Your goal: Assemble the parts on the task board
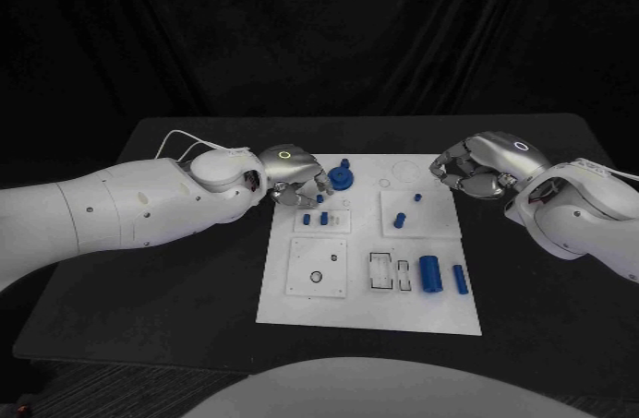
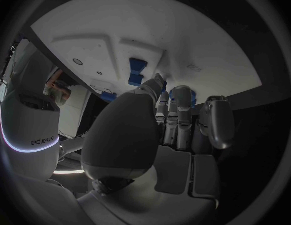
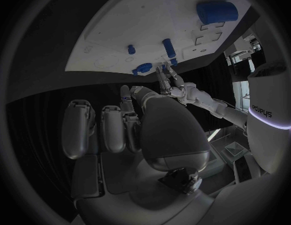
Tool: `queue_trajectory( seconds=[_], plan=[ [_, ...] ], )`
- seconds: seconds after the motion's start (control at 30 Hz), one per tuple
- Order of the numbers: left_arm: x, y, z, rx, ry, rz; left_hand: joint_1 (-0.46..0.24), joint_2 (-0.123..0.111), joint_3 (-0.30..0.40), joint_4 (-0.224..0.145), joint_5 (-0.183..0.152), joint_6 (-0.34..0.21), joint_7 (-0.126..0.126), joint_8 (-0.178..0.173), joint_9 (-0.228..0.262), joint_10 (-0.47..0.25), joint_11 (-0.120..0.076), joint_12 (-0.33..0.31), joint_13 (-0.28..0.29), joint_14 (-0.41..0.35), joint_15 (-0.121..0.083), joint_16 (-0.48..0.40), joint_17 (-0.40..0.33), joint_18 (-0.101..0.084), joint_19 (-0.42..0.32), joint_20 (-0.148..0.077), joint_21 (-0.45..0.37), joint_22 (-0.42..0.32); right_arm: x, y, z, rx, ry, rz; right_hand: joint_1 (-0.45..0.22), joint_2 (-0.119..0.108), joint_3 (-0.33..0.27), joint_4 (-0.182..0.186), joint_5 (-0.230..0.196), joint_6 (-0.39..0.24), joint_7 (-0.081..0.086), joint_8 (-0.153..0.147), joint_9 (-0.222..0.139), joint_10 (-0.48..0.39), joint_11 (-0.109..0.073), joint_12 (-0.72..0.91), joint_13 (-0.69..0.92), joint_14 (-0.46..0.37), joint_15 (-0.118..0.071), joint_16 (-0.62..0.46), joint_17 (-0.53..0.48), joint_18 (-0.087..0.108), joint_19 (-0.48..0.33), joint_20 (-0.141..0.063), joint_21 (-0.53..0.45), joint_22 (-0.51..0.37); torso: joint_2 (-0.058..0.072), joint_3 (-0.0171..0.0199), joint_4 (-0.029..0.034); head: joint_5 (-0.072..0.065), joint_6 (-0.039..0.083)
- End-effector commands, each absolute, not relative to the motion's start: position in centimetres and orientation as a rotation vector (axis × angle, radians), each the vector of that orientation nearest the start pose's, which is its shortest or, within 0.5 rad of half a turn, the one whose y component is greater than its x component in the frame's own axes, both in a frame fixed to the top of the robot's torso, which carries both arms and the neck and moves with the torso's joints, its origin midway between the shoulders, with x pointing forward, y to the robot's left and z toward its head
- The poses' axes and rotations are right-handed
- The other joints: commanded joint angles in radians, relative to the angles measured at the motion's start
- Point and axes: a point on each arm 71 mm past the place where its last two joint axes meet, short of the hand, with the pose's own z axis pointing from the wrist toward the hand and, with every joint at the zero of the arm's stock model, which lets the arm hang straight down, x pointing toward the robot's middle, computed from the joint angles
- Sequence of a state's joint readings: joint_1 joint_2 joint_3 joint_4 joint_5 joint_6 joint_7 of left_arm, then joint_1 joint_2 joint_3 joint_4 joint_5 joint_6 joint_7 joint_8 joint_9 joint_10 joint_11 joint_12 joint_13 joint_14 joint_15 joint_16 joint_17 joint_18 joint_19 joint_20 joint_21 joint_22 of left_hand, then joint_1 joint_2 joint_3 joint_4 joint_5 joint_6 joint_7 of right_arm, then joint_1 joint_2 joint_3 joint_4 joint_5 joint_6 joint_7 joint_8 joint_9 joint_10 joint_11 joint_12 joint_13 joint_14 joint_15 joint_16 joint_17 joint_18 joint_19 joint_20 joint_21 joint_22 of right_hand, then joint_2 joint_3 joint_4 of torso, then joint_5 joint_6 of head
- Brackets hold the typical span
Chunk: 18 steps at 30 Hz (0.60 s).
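The white task board [image 1: 367, 293] [image 2: 108, 30] [image 3: 127, 25] lies mid-table. My left hand [image 1: 295, 176] [image 2: 167, 130] hovers over its far left corner, fingers curled down beside a small blue part [image 1: 319, 197]; whether it holds the part is hidden. A blue knob [image 1: 343, 176] [image 3: 143, 68] stands just right of that hand. My right hand [image 1: 466, 167] [image 3: 145, 127] hangs at the board's far right corner, fingers curled in with nothing in them. Short blue pegs [image 1: 400, 220] [image 3: 168, 46] stand in the board. A large blue cylinder [image 1: 430, 272] [image 3: 216, 11] lies near the right edge.
A thinner blue cylinder [image 1: 461, 279] lies beside the large one, next to two rectangular slots [image 1: 391, 270]. A square plate with a small ring [image 1: 317, 267] sits on the board's near left. Black table [image 1: 160, 307] surrounds the board.
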State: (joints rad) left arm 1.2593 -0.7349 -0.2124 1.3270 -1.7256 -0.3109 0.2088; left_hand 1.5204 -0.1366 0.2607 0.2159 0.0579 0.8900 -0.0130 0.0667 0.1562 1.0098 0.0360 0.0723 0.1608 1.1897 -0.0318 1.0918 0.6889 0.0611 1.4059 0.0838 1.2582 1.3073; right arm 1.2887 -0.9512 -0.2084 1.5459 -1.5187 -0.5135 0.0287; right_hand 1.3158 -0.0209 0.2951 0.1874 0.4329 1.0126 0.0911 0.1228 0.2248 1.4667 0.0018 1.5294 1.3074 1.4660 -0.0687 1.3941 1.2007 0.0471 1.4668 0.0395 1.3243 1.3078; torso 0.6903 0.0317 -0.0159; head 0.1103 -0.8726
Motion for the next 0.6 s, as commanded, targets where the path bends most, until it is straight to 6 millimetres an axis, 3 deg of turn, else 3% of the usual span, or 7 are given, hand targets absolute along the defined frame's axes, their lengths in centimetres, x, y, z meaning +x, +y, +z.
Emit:
queue_trajectory(
  seconds=[0.03, 0.33, 0.43, 0.5, 0.53, 0.57, 0.6],
  plan=[
    [49.2, 19.3, -21.8, 0.701, 1.507, -0.651, -0.005, -0.015, -0.016, 0.004, -0.004, -0.043, -0.018, -0.005, -0.01, -0.029, -0.001, -0.003, 0.005, -0.01, 0.003, -0.009, -0.01, 0.008, -0.013, 0.002, -0.012, 0.171, 46.7, -24.6, -18.4, -0.272, 1.493, 0.61, 0.008, 0.0, -0.003, -0.005, 0.005, 0.003, 0.003, -0.006, 0.001, 0.059, 0.008, -0.008, 0.165, 0.044, 0.009, -0.003, 0.0, 0.008, 0.011, 0.009, -0.002, 0.19, 0.0, -0.0011, -0.0001, -0.003, 0.0],
    [49.3, 23.3, -19.0, 0.467, 1.37, -0.736, 0.001, -0.025, -0.075, 0.052, -0.005, -0.093, -0.051, 0.002, -0.023, -0.167, -0.012, 0.048, 0.053, -0.168, 0.008, -0.085, -0.106, 0.045, -0.166, 0.018, -0.248, 0.115, 46.7, -25.2, -16.3, -0.263, 1.428, 0.602, 0.001, -0.009, -0.001, 0.004, 0.001, 0.008, 0.0, -0.007, 0.005, -0.031, 0.004, -0.136, -0.028, 0.038, 0.006, -0.015, -0.024, 0.01, 0.008, 0.008, -0.012, 0.187, 0.0, -0.0018, 0.0006, -0.018, 0.0],
    [49.7, 26.0, -17.8, 0.219, 1.411, -0.891, -0.059, -0.043, -0.153, 0.069, 0.002, -0.118, -0.027, 0.0, -0.03, -0.308, -0.007, 0.077, 0.07, -0.455, 0.071, -0.235, -0.155, 0.093, -0.573, 0.036, -0.745, -0.006, 46.9, -25.3, -14.2, -0.268, 1.371, 0.598, -0.002, -0.017, -0.001, 0.009, -0.008, 0.015, -0.004, -0.005, 0.008, -0.08, 0.0, -0.239, -0.15, 0.037, 0.003, -0.021, -0.032, 0.011, 0.006, 0.005, -0.02, 0.185, -0.001, -0.002, 0.0003, -0.028, 0.0],
    [49.8, 26.6, -17.6, 0.15, 1.435, -0.949, -0.07, -0.059, -0.211, 0.077, 0.006, -0.133, -0.011, -0.002, -0.033, -0.371, -0.018, 0.082, 0.069, -0.578, 0.091, -0.326, -0.189, 0.079, -0.702, 0.04, -0.823, -0.025, 46.9, -25.3, -13.7, -0.269, 1.355, 0.599, -0.001, -0.029, -0.001, 0.01, -0.014, 0.021, -0.006, -0.003, 0.01, -0.143, -0.001, -0.349, -0.272, 0.027, 0.002, -0.045, -0.072, 0.019, -0.009, 0.004, -0.061, 0.173, -0.001, -0.0019, 0.0001, -0.03, 0.0],
    [49.9, 27.3, -17.5, 0.056, 1.465, -1.032, -0.069, -0.059, -0.213, 0.079, 0.006, -0.133, -0.01, -0.002, -0.034, -0.374, -0.018, 0.083, 0.069, -0.582, 0.091, -0.329, -0.191, 0.079, -0.707, 0.039, -0.826, -0.026, 46.9, -25.3, -13.1, -0.269, 1.335, 0.6, 0.002, -0.039, 0.001, 0.01, -0.022, 0.025, -0.005, -0.002, 0.011, -0.199, 0.0, -0.439, -0.367, 0.021, 0.002, -0.059, -0.093, 0.025, -0.02, 0.004, -0.09, 0.164, -0.002, -0.0019, -0.0003, -0.031, 0.0],
    [49.9, 28.2, -17.3, -0.099, 1.5, -1.174, -0.122, -0.134, -0.313, 0.079, 0.024, -0.161, 0.022, -0.003, -0.04, -0.525, -0.044, 0.066, 0.05, -0.868, 0.045, -0.536, -0.27, 0.069, -1.011, 0.017, -1.019, -0.098, 46.8, -25.2, -12.0, -0.272, 1.306, 0.601, -0.001, -0.064, 0.009, 0.025, -0.049, 0.024, 0.0, -0.004, 0.011, -0.38, 0.008, -0.75, -0.665, 0.022, 0.007, -0.068, -0.102, 0.028, -0.029, 0.008, -0.114, 0.157, -0.002, -0.0022, -0.0004, -0.033, 0.0],
    [49.9, 28.5, -17.2, -0.158, 1.506, -1.227, -0.131, -0.155, -0.356, 0.086, 0.024, -0.19, 0.02, -0.007, -0.044, -0.537, -0.044, 0.064, 0.047, -0.888, 0.041, -0.554, -0.277, 0.067, -1.031, 0.02, -1.035, -0.107, 46.8, -25.2, -11.7, -0.275, 1.297, 0.6, -0.001, -0.071, 0.014, 0.032, -0.062, 0.024, 0.003, -0.006, 0.012, -0.398, 0.011, -0.804, -0.697, 0.022, 0.011, -0.071, -0.105, 0.029, -0.03, 0.011, -0.12, 0.156, -0.003, -0.0036, -0.0006, -0.035, 0.0]
  ],
)
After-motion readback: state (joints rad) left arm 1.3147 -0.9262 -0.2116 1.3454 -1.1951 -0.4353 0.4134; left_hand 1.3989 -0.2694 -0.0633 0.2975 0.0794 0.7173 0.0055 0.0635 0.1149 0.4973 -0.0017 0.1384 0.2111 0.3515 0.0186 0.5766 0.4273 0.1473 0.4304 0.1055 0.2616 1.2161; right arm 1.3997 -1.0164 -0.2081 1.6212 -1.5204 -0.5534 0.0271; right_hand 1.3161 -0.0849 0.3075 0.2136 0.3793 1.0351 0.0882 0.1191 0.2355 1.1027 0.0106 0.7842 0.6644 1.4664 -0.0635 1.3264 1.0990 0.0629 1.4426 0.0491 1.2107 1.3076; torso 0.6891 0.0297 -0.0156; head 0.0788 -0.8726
